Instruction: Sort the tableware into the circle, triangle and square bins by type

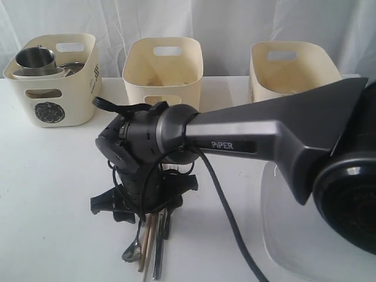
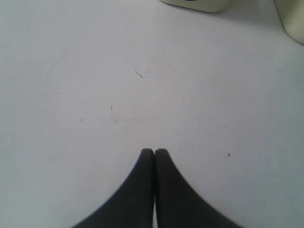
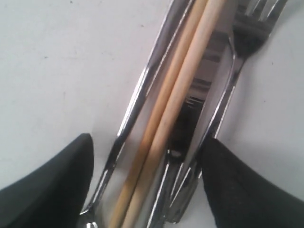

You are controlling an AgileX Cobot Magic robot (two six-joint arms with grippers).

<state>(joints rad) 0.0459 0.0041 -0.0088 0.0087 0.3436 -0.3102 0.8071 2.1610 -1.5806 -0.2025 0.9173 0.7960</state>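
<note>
Four types, centre frame: steel spoon (image 3: 128, 118), pale wooden chopsticks (image 3: 175, 95), steel knife (image 3: 209, 71), fork (image 3: 251, 23), packed parallel, to be sorted by type. My right pincer (image 3: 148, 140) straddles them, wide; my left pincer (image 2: 154, 152) is closed.

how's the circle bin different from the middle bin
The circle bin holds a steel mug and a white bowl; the middle bin looks empty. The circle bin shows a black mark on its front; the middle bin's is hidden behind the arm. Both are cream with handle cut-outs.
</note>
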